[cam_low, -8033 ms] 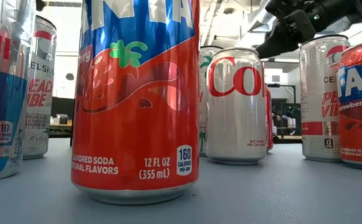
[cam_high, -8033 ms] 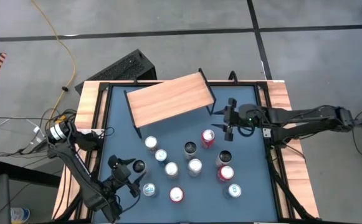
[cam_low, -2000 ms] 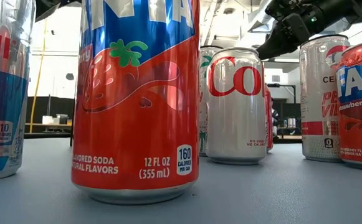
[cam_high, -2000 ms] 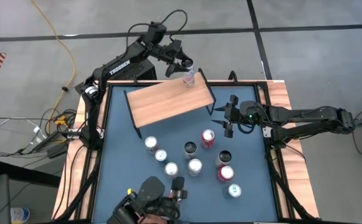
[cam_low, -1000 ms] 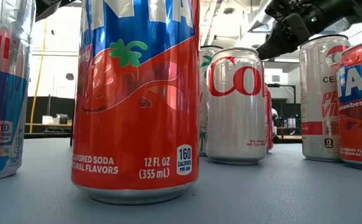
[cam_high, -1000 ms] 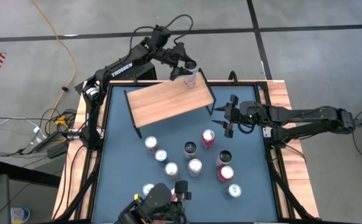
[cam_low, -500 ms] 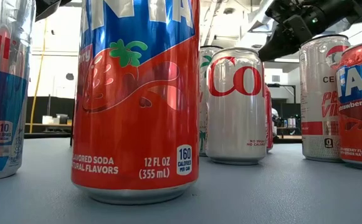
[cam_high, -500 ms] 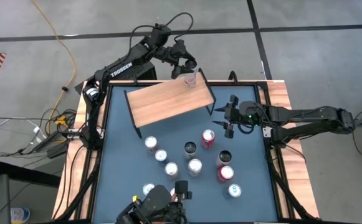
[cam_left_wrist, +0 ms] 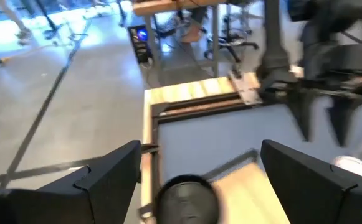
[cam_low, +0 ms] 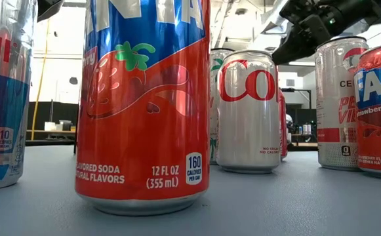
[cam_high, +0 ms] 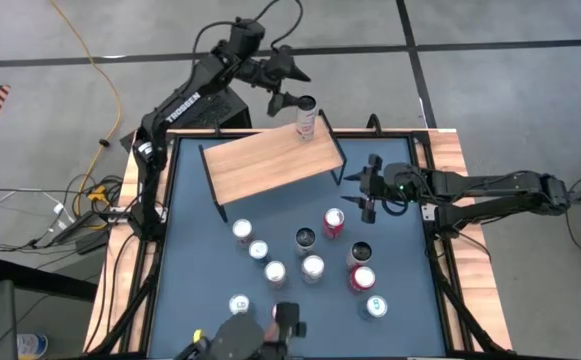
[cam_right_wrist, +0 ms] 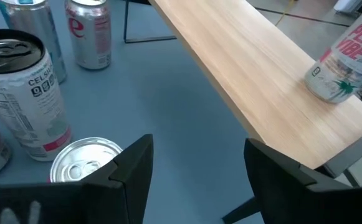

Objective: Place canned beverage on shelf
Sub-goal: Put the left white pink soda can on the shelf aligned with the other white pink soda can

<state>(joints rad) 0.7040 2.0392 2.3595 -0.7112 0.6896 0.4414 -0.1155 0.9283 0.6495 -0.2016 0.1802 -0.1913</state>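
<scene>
I'm seeing even, bright overhead light falling on the blue table (cam_high: pixel 190 230) in the high view, with only soft, short shadows lying beside the cans. In the low view, the room behind is blowing out white, and glare is streaking down the nearest red can (cam_low: pixel 143 105), which is looming large and bulging. The left wrist view is smearing with motion blur; the floor (cam_left_wrist: pixel 56 118) there is glowing pale. The right wrist view is staying sharp on the shelf (cam_right_wrist: pixel 261 99), while the dark fingers (cam_right_wrist: pixel 131 165) are sitting soft up close.
</scene>
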